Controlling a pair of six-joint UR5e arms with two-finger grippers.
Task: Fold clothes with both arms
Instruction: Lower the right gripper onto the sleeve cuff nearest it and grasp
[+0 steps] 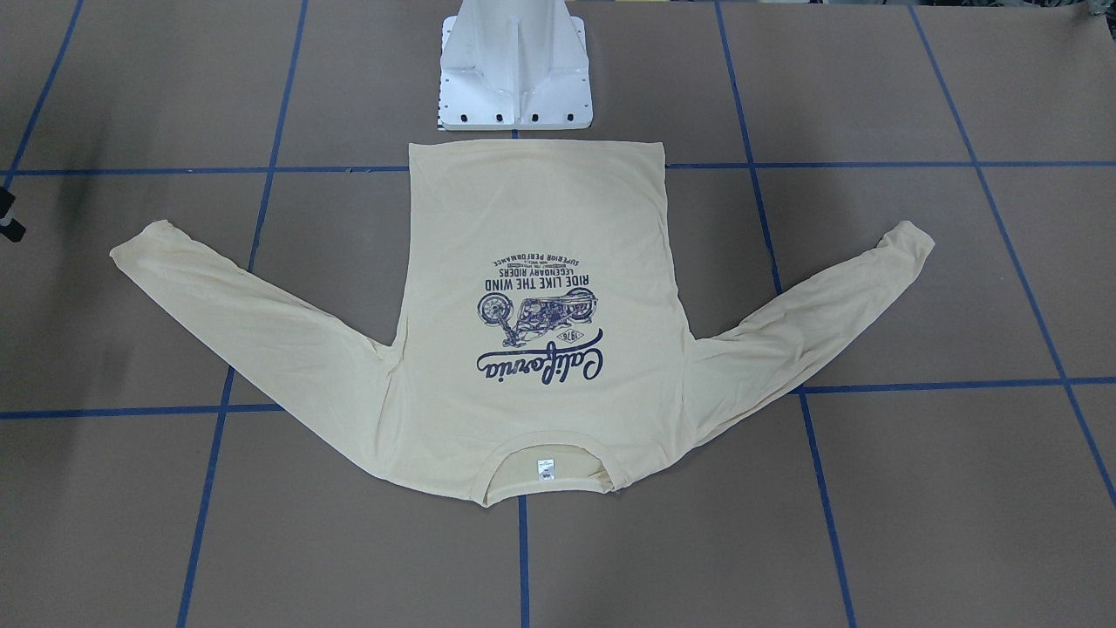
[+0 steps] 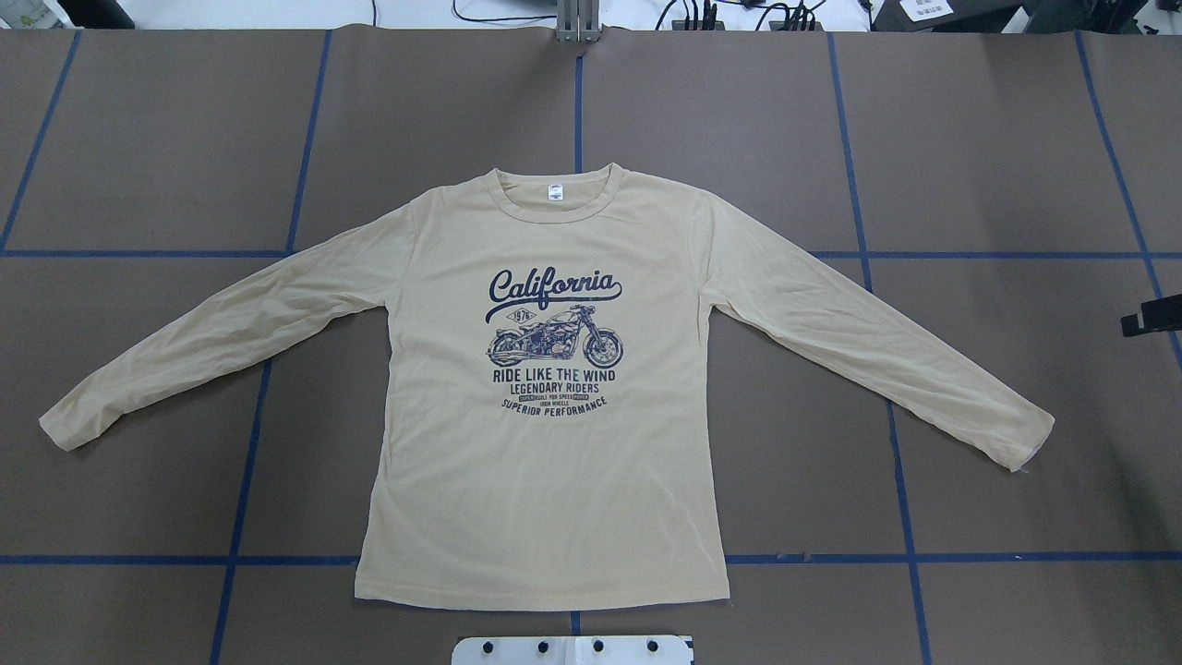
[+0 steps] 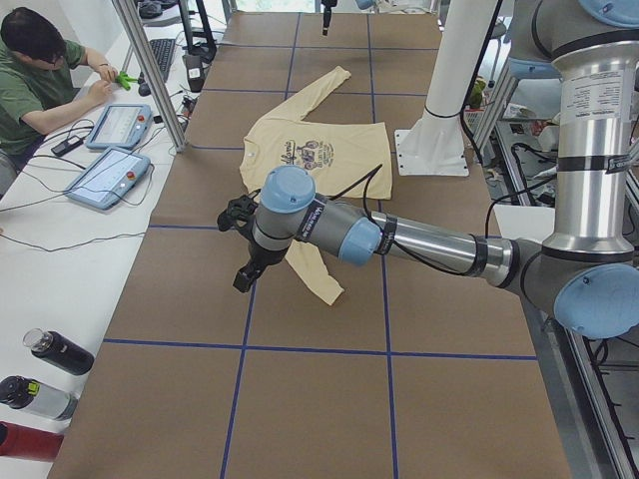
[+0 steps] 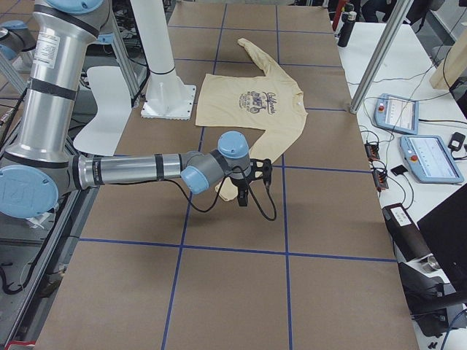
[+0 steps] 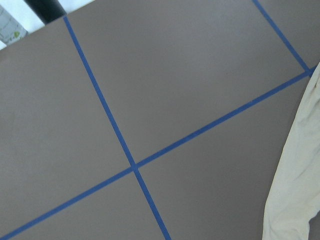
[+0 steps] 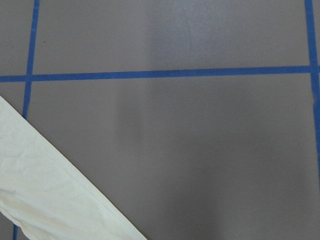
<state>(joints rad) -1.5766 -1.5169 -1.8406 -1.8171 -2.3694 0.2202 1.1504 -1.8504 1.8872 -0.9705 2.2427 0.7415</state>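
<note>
Brown table (image 2: pixel 138 139), T-shirt (image 2: pixel 545 480) flat btwn L end effector (image 3: pixel 244 277), R end effector (image 4: pixel 244 197)

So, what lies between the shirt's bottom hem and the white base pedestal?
Only a narrow strip of brown table, crossed by one blue tape line, separates the T-shirt from the pedestal; the overhead view shows it.

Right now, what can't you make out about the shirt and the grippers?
Left gripper: only in the exterior left view.
Right gripper: cut off by the overhead edge; jaws unreadable.
T-shirt: underside lies against the table.
Neck label text: too small.
</note>
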